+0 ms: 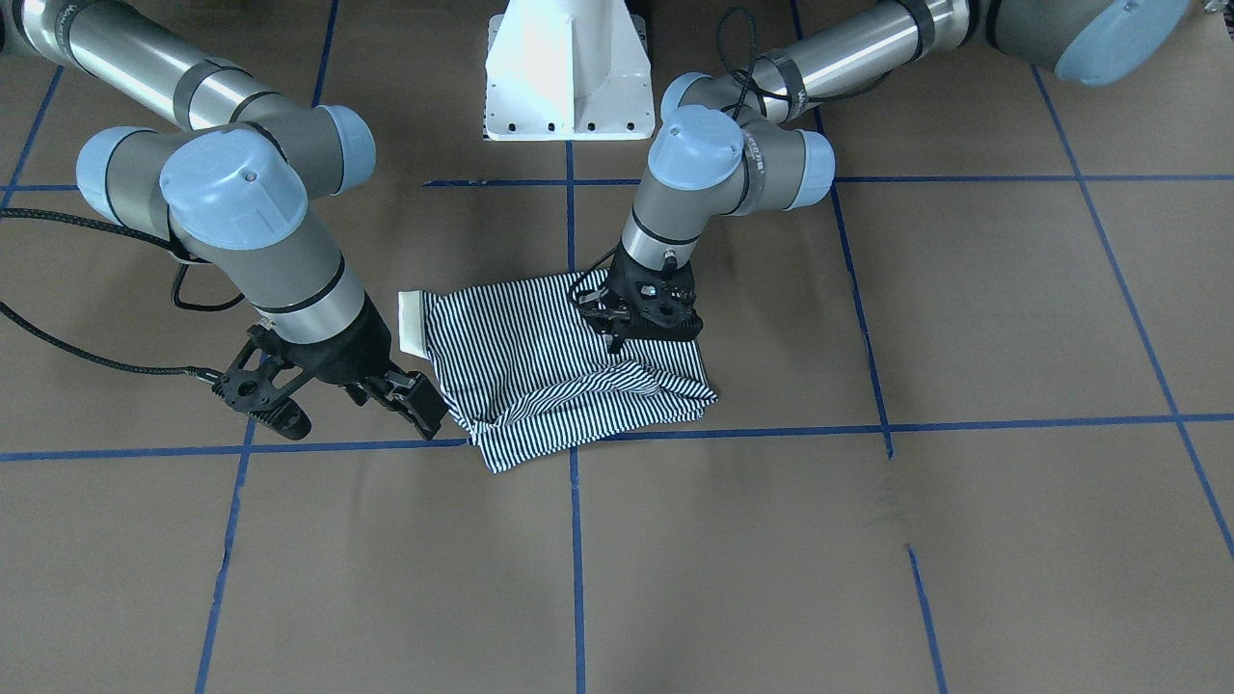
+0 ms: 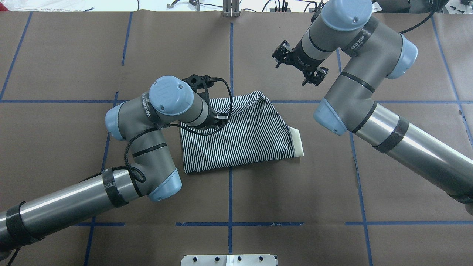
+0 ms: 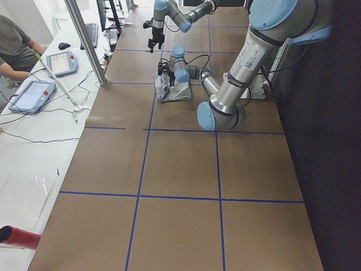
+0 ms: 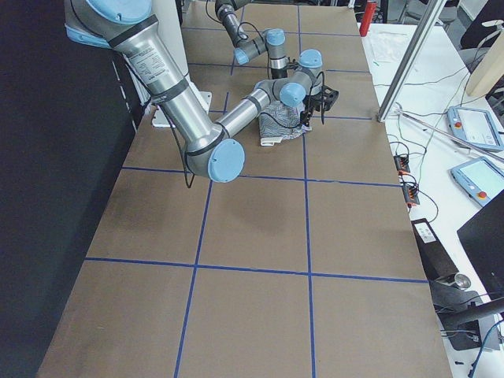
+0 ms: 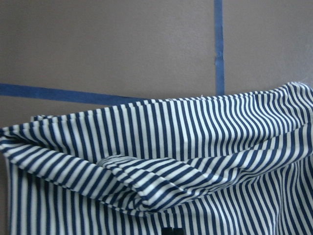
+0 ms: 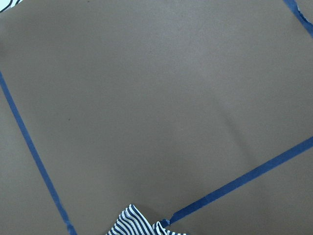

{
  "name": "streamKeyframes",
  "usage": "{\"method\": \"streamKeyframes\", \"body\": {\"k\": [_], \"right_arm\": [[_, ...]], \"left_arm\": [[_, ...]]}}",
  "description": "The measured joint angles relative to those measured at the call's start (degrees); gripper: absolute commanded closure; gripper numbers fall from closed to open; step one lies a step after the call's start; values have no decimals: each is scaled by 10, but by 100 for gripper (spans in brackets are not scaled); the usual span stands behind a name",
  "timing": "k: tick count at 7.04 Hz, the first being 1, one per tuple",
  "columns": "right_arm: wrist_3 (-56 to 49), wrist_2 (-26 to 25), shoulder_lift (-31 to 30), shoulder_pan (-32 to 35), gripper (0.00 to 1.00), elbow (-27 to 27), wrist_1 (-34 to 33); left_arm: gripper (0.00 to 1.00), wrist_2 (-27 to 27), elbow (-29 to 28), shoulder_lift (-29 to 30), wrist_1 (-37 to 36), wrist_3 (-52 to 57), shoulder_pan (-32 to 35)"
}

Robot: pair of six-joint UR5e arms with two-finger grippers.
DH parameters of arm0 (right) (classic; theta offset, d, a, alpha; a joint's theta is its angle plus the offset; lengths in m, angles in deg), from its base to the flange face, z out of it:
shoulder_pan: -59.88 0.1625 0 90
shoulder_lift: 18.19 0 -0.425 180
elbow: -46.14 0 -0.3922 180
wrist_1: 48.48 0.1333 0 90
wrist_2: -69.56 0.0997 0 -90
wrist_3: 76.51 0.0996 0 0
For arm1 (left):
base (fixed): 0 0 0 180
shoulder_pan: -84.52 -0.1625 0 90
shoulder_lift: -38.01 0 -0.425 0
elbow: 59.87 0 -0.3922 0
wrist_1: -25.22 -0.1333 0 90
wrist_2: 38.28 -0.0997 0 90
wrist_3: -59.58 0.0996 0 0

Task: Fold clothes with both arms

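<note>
Brown table (image 2: 74, 55) open on every side of folded polo shirt (image 2: 240, 136); collar edge faces right tool (image 1: 410, 403), tilted, parted, empty. Left tool (image 1: 615, 339) upright, shut and empty just over polo shirt.

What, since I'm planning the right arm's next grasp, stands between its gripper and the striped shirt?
Nothing visible does. The right gripper hangs by the collar end of the shirt, with only bare table between them.
</note>
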Motion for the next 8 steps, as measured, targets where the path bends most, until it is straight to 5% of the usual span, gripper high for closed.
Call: {"method": "streamKeyframes", "body": {"k": [3, 6, 8], "right_arm": [[0, 0, -2, -2, 0, -1, 1], [6, -12, 0, -20, 0, 0, 2], [9, -28, 7, -45, 1, 0, 2]], "left_arm": [[100, 1, -47, 21, 9, 52, 29], [100, 6, -160, 58, 109, 80, 88], [100, 53, -166, 71, 123, 88, 132]]}}
